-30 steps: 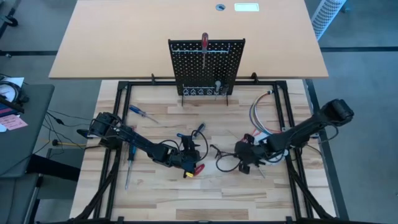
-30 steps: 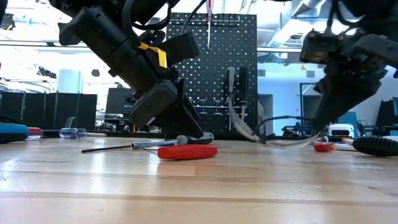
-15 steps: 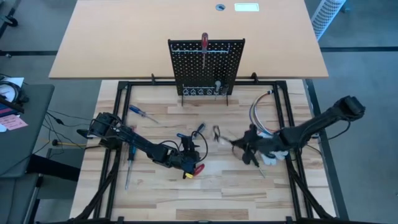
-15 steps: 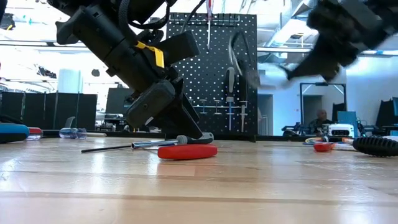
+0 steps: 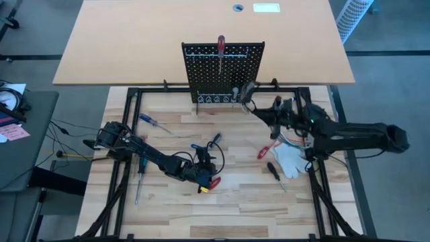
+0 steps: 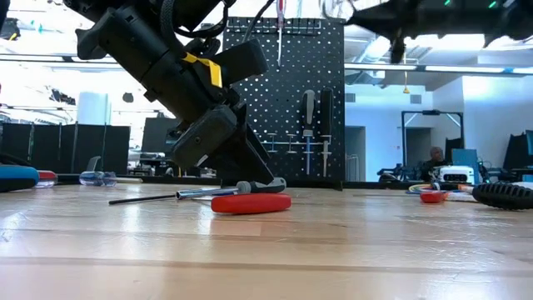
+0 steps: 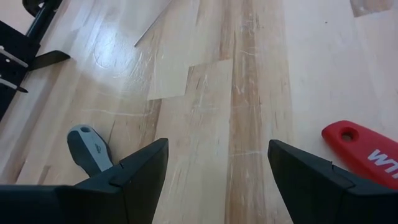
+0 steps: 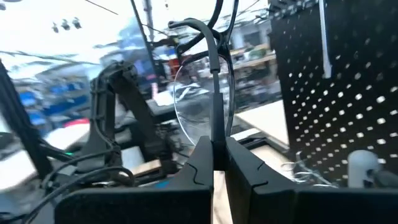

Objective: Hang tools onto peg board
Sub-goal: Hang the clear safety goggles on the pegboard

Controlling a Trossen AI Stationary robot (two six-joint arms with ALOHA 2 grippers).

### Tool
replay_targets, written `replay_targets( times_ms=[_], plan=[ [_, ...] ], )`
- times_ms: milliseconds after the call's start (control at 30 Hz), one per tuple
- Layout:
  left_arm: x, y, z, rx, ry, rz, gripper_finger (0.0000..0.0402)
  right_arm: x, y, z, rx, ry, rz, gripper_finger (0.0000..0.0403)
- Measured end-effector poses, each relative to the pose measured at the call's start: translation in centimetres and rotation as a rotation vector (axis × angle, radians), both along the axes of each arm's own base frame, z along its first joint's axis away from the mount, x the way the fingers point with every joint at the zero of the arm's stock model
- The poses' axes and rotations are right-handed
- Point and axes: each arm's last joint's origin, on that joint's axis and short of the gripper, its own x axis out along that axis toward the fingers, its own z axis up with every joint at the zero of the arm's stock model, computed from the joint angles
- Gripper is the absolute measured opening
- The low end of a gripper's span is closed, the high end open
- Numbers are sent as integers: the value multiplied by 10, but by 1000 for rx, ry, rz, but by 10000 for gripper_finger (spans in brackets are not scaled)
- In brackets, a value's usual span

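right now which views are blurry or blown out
Right wrist view: the room behind the safety glasses in the right claw is motion-blurred. Low view: bright windows wash out the background. Left wrist view: glare streaks the wooden table.

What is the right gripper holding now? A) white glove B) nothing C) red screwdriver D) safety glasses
D: the right gripper is shut on clear safety glasses beside the peg board; the glove lies on the table.
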Motion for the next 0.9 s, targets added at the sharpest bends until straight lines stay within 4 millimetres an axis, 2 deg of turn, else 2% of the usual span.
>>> replay_targets(
  times_ms=[200, 500, 667, 900],
  plan=[
    [2, 4, 0, 1, -3, 11, 271, 10, -40, 1, 27, -8, 15, 16],
    [1, 4, 0, 0, -1, 13, 271, 32, -78, 20, 49, 3, 37, 16],
    [1, 4, 0, 1, 3, 12, 271, 35, -91, 20, 70, 21, 40, 16],
    [0, 4, -1, 0, 13, 14, 271, 21, -100, 23, 89, 39, 5, 16]
  ],
)
